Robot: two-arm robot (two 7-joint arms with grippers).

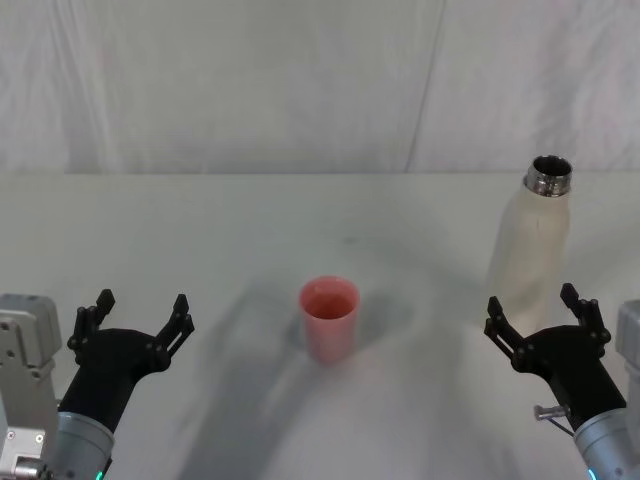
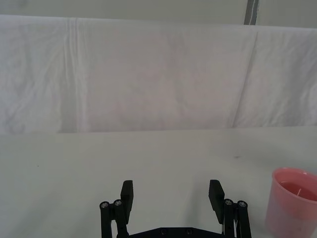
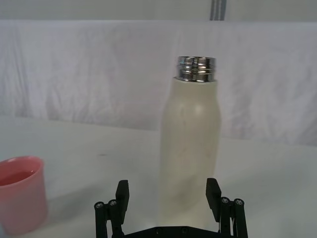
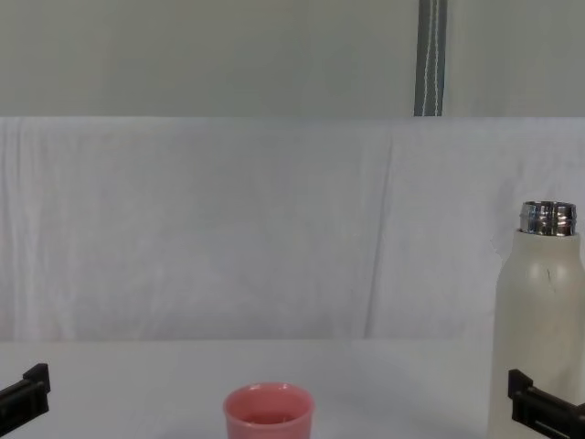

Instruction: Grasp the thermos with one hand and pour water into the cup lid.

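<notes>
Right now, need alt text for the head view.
An uncapped cream thermos stands upright on a white table, just beyond the open right gripper. A pink cup lid stands mid-table; the open left gripper is near left.

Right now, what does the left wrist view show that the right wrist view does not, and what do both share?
Left wrist view alone: the left gripper, open over bare table, nothing between its fingers. Right wrist view alone: the thermos, upright and uncapped, straight ahead of the open right gripper, not yet grasped. Both show the cup lid standing off to one side, apparently holding some liquid, and the white cloth backdrop.
</notes>
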